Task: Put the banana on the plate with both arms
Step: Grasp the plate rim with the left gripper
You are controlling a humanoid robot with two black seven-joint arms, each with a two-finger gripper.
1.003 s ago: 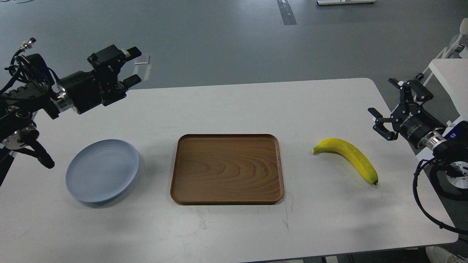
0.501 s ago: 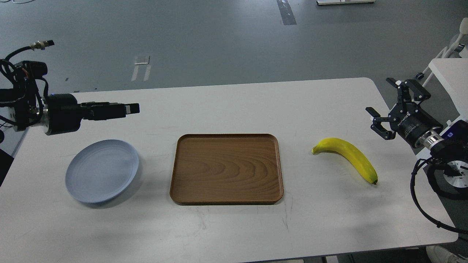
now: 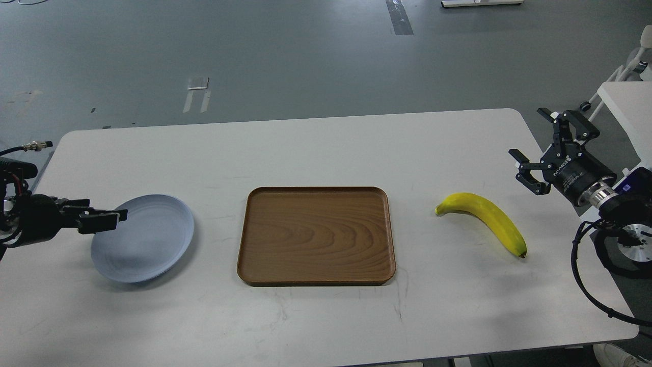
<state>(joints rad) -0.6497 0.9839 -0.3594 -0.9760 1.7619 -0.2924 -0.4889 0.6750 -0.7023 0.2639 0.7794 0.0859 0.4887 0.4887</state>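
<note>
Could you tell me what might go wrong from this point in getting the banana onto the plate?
The left gripper sits low over the plate rim and might knock it. The banana lies far right, beyond the wooden tray, so a handover risks dropping it.

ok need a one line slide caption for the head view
Banana lies right of the wooden tray, the plate left; left gripper over the plate's rim, right gripper open near the banana.

Even, bright light; soft faint shadows.
</note>
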